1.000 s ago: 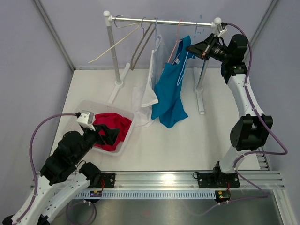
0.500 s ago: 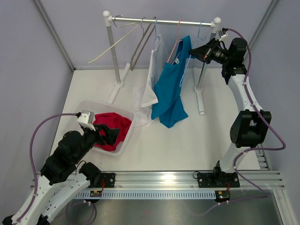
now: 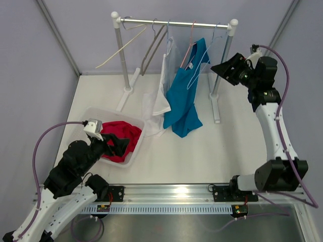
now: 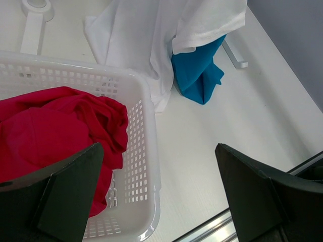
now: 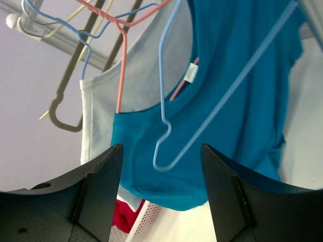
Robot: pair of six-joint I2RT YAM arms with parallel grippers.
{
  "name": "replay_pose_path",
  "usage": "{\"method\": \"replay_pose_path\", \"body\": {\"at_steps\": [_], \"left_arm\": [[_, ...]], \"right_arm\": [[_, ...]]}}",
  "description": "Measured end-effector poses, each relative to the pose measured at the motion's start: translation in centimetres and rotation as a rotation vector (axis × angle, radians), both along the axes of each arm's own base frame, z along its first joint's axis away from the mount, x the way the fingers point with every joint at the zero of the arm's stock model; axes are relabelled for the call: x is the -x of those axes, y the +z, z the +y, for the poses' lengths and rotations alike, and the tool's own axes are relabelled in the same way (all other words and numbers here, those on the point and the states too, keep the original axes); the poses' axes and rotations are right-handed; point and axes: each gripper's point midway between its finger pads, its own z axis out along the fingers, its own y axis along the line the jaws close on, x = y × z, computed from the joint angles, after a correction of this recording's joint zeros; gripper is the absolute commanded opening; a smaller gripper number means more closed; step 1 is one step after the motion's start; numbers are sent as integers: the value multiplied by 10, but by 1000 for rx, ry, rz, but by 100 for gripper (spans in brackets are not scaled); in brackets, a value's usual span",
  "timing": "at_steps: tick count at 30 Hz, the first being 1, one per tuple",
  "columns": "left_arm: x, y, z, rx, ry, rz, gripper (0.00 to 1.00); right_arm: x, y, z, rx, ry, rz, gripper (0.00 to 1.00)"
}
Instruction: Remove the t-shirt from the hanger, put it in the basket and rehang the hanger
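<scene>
Blue t-shirt (image 3: 181,103) on its pink hanger (image 3: 191,40), just beside the right gripper (image 3: 218,69).
It hung from the rail (image 3: 176,22), its hem on the table (image 3: 227,151) against a white garment (image 3: 154,108). The right gripper's jaws stood apart, empty, facing the neckline. A white neck tag (image 5: 191,73) was too small to read. The left gripper (image 3: 118,143), likewise spread and empty, hovered over the basket (image 3: 135,151) edge.

White arm links (image 3: 275,132), black joints (image 3: 75,162), looping purple cables (image 3: 36,147)
</scene>
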Motion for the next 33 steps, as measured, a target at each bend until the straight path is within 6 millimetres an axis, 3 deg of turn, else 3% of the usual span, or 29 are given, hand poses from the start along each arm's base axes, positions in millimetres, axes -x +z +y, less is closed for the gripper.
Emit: {"method": "replay_pose_path", "body": {"at_steps": [5,9,11,14,15,17,23,28,33], "left_arm": [[3,3,0,11,-10,-10,99],[4,4,0,17,-15,-17,99],[5,5,0,21,-19,-22,99],[8,7,0,34,-24,-38,99],[9,8,1,39,-26,-42,99],[10,10,1,45,-30,-51,99],[11,11,-2,53,-47,-56,99],[12,12,-3,55,-50,-58,99],[12,12,-3,57,-52,-59,99]], "right_arm": [[43,17,-16,50,-168,-68,39],[67,49,21,99,-157,-174,32],[68,61,44,111,-126,-204,31],[49,64,58,132,-141,-208,37],[39,62,61,143,-153,-200,44],[17,51,66,178,-179,-171,49],[-43,30,98,272,-193,-122,52],[-61,5,105,325,-210,-74,50],[-72,-4,107,356,-221,-54,46]]}}
